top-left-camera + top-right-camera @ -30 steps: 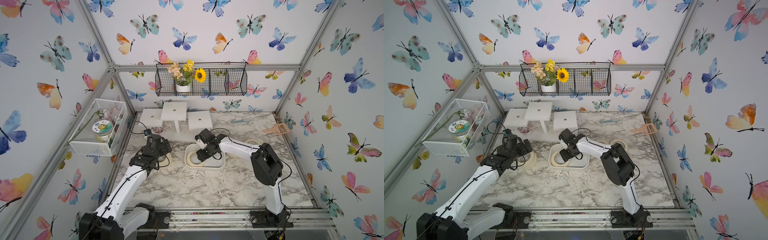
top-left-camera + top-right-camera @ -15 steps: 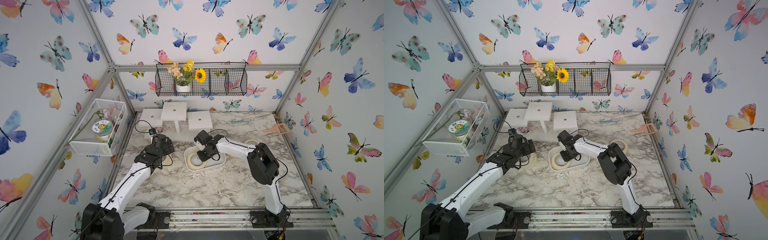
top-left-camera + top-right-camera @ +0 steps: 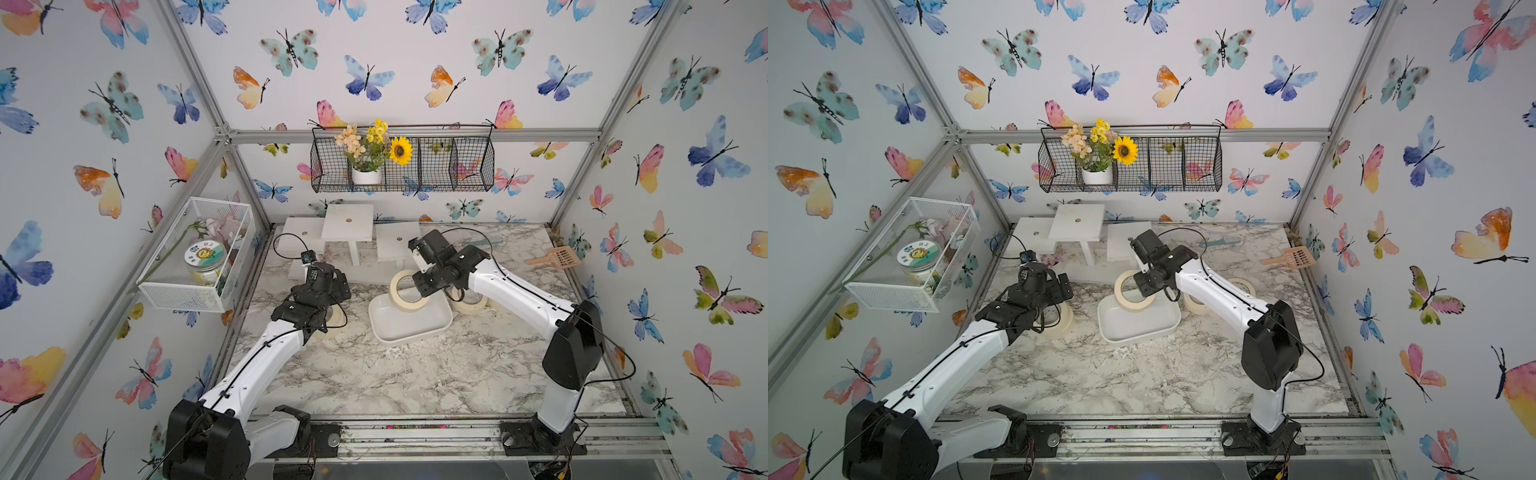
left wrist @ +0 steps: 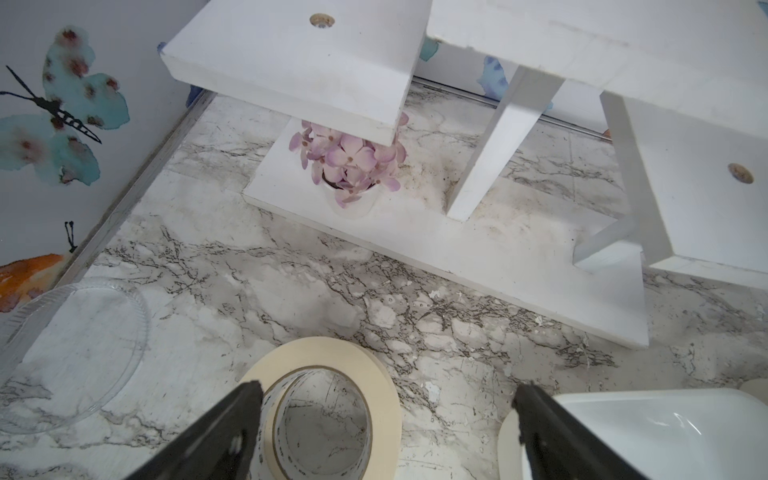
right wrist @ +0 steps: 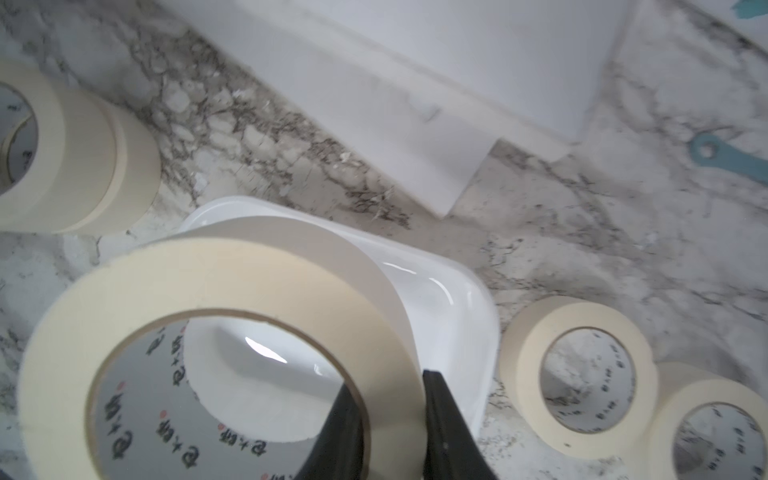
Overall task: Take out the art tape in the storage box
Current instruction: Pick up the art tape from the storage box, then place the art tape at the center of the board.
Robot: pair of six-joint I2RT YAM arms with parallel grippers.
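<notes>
A cream art tape roll hangs tilted over the glossy white storage box, clear of its floor. My right gripper is shut on it, with one finger inside the ring and one outside. The box's inside shows bare white. My left gripper stands open just above another tape roll, which lies on the table left of the box. Nothing is between its fingers.
Two more rolls lie on the marble right of the box. A white stepped stand with a small purple flower pot fills the back. A clear plastic lid lies by the left wall. A tan scoop lies at the back right.
My right gripper has shut on the roll that lay in the box and raised it above the box. My left arm has shifted slightly toward the back, still open.
</notes>
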